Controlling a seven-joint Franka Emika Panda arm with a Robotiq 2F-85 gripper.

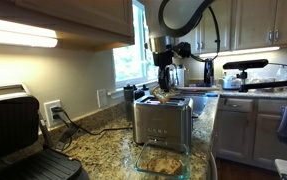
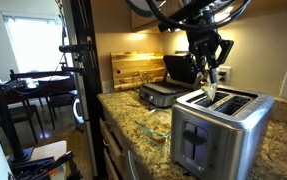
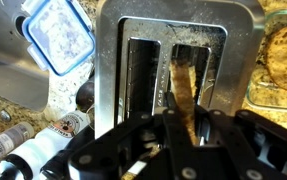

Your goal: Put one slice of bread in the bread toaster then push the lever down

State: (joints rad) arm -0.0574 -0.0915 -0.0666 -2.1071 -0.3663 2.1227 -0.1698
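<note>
Bread toaster point(image 1: 163, 122) stands on the granite surface point(image 1: 103, 130). It is a brushed-steel box with two long slots in its top and small buttons on its front. The arm point(image 1: 180, 14) hangs directly above the toaster. The jaws are nearly closed and pinch the upper edge of the slice of bread point(image 3: 185, 85). In the wrist view the slice stands upright on edge, and its lower part is inside the slot on the right of that view. In both exterior views the slice point(image 2: 211, 92) spans the gap between the jaws and the toaster top point(image 2: 223, 102), with its upper part above the slot. The lever can be seen in the raised position in an exterior view. A glass dish point(image 1: 163, 160) holding more bread sits on the surface just in front of the toaster. The same dish appears at the right edge of the wrist view point(image 3: 278, 60), beside the toaster. A black grill press point(image 1: 13, 125) with its lid raised stands well apart from the toaster, near a wall outlet point(image 1: 53, 110). In an exterior view a wooden cutting board point(image 2: 133, 70) leans against the wall behind the grill press. In the wrist view a clear blue-rimmed container point(image 3: 58, 35) and some bottles point(image 3: 28, 140) lie next to the toaster, on the side away from the dish.
</note>
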